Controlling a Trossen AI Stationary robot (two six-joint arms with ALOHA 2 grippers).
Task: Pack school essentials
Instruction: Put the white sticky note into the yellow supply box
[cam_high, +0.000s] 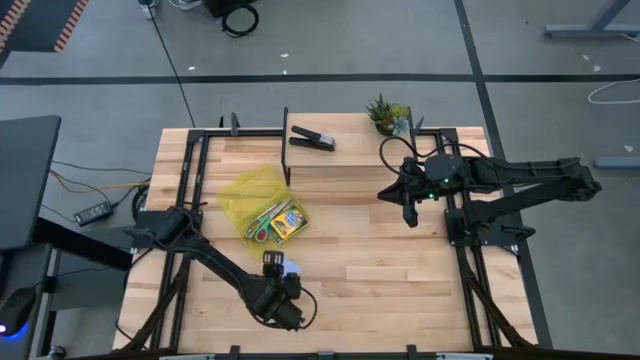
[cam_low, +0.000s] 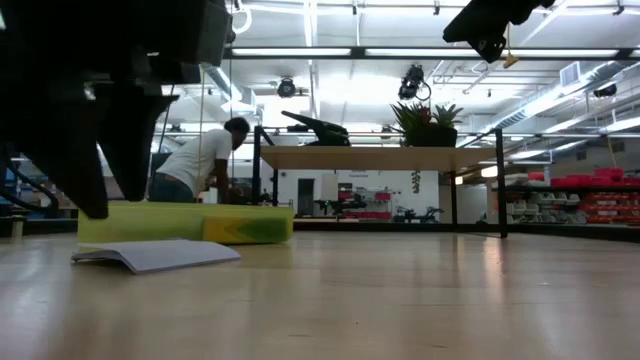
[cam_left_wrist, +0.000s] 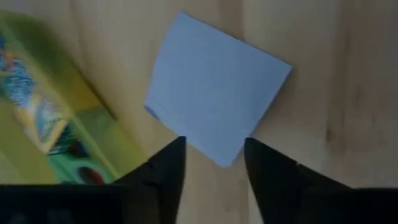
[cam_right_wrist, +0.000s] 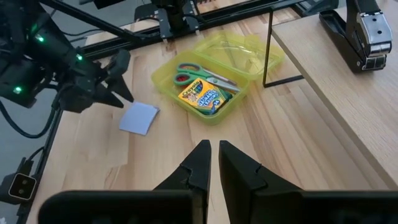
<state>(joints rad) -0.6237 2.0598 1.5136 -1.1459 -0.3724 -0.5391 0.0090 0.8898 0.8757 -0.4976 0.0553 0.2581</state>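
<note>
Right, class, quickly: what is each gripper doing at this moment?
Left gripper: open, holding nothing, fingers either side of a corner of the blue notepad.
Right gripper: fingers nearly shut, holding nothing, raised above the table.

Pencils, pen, eraser perhaps inside case (cam_high: 262, 200)

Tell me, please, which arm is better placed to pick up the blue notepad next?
The left. Its gripper hangs over the blue notepad, jaws open at its edge, beside the yellow case. The right gripper sits far off, jaws shut.
</note>
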